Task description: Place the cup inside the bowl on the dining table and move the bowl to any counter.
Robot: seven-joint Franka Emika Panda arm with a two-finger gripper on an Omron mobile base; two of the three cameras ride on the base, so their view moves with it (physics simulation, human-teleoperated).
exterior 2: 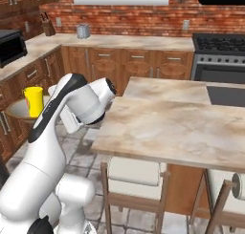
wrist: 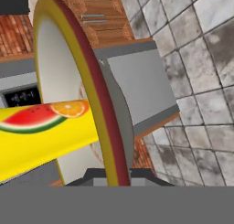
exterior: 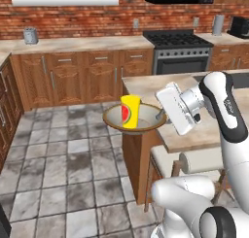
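Item: bowl [exterior: 138, 120], wide, shallow, tan-grey inside, darker rim. It is held in the air over the tiled floor, just off the corner of the dining table [exterior: 204, 130], well apart from the counter [exterior: 73, 44] under the brick wall.

Contents: cup [exterior: 130, 111], yellow, watermelon mark, standing upright inside the bowl.

Hold: the gripper [exterior: 162, 116] is clamped on the bowl's rim at the table-facing side; in the hand view the rim [wrist: 98, 109] is seen pinched between nearly closed jaws.

Handling, as judged: rigid, probably smooth and breakable. A one-sided rim hold is likely to let the bowl tilt. The loose cup may slide or tip, so level carriage is advised.
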